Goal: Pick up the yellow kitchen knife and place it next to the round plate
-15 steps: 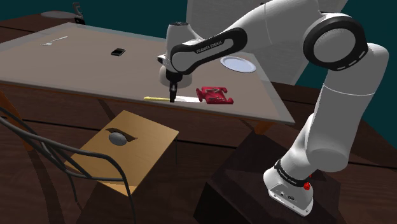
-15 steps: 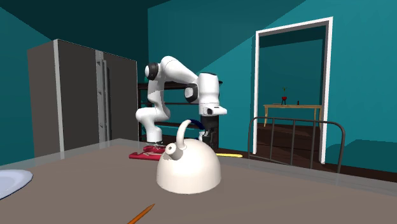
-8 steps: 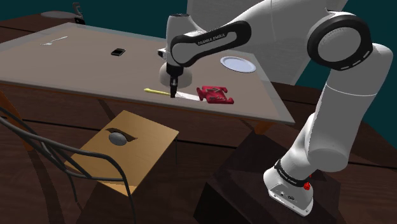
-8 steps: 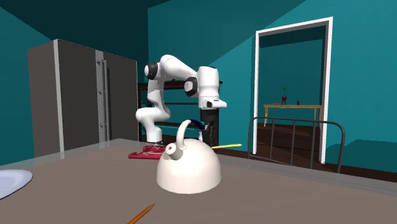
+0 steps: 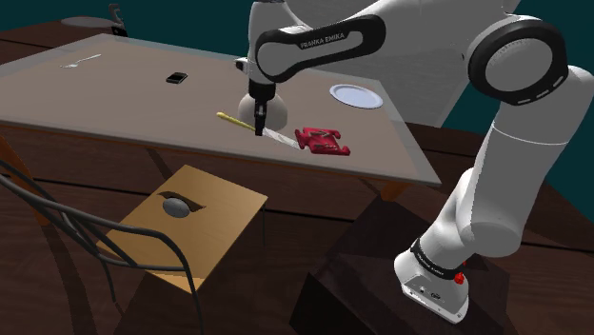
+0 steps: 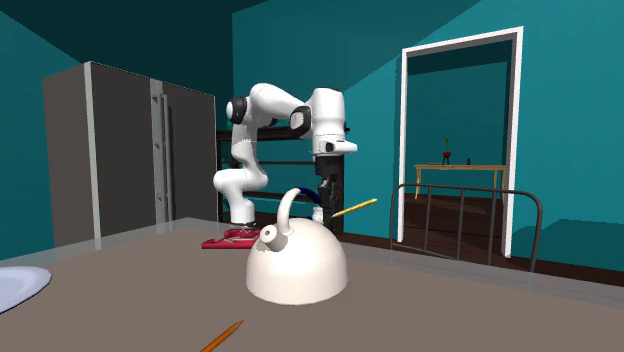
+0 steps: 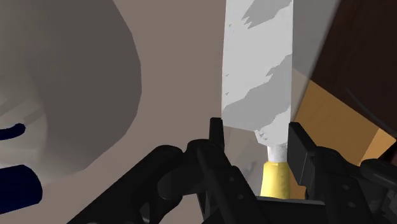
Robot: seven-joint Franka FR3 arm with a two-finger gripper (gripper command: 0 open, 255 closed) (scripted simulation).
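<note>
the arm rises from its stand at the shoulder view's lower right, bends at a big elbow joint near the top edge and sends its forearm leftward over the table (image 5: 114,90). the hand points straight down, so the gripper (image 5: 257,122) hangs above the table's near side. its fingers are closed narrowly on the knife (image 5: 278,137), clasping it about where the yellow handle meets the pale blade. the knife is off the surface and tilted: handle toward the shoulder view's left, blade reaching toward a red object (image 5: 322,141) lying flat close by. the round plate (image 5: 356,95) sits beyond that red object, well apart from the knife.

the second exterior view looks back across the table at the arm. here the gripper (image 6: 328,200) drops from the white hand, and the knife's yellow handle (image 6: 355,208) slants upward to that view's right, plainly in the air. a white kettle (image 6: 297,262) stands in front and hides the blade — an orange pencil (image 6: 222,337) lies nearer still.

the wrist view gives the grip itself: the gripper (image 7: 257,137) has one black finger on each side of the knife (image 7: 257,63), the blade runs away from the camera, and the kettle's white curve (image 7: 63,83) is just beside it.
</note>
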